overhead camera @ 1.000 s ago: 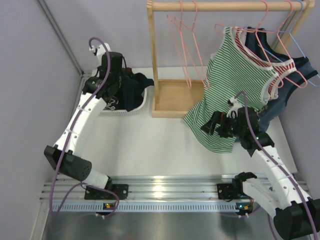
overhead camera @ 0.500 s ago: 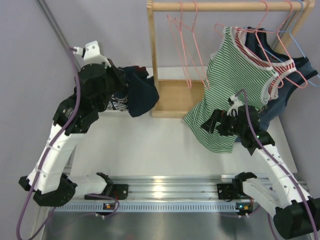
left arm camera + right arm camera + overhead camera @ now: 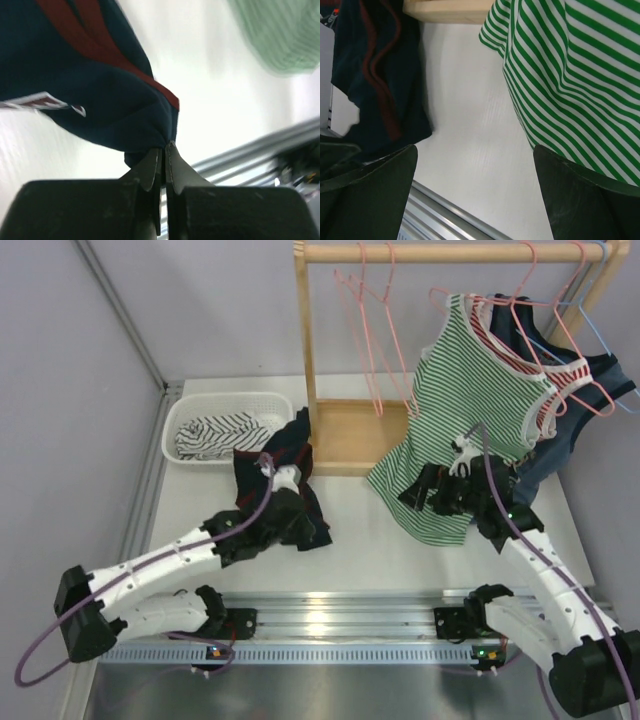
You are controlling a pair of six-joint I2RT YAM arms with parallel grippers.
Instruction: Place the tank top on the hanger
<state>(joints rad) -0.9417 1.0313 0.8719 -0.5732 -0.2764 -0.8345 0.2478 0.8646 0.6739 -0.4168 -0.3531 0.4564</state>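
Observation:
The dark navy tank top (image 3: 287, 462) with maroon trim hangs bunched over the table's left middle, just right of the basket. My left gripper (image 3: 164, 150) is shut on a fold of the tank top (image 3: 95, 85); white lettering shows at its left edge. In the top view the cloth hides those fingers. Empty pink hangers (image 3: 376, 400) hang from the wooden rail at the back. My right gripper (image 3: 474, 150) is open with nothing between its fingers, low beside the hem of the green-and-white striped top (image 3: 570, 65). The tank top (image 3: 375, 85) shows at that view's left.
A white basket (image 3: 180, 427) at the back left holds a striped cloth. The wooden rack's base tray (image 3: 350, 440) stands behind the middle. The striped top (image 3: 470, 390) and a plain navy top (image 3: 560, 435) hang at the right, with a light blue hanger (image 3: 603, 345). A metal rail (image 3: 330, 605) runs along the near edge.
My left arm lifted the tank top out of the basket, then swung it right and down toward the near middle of the table. The right arm barely moved.

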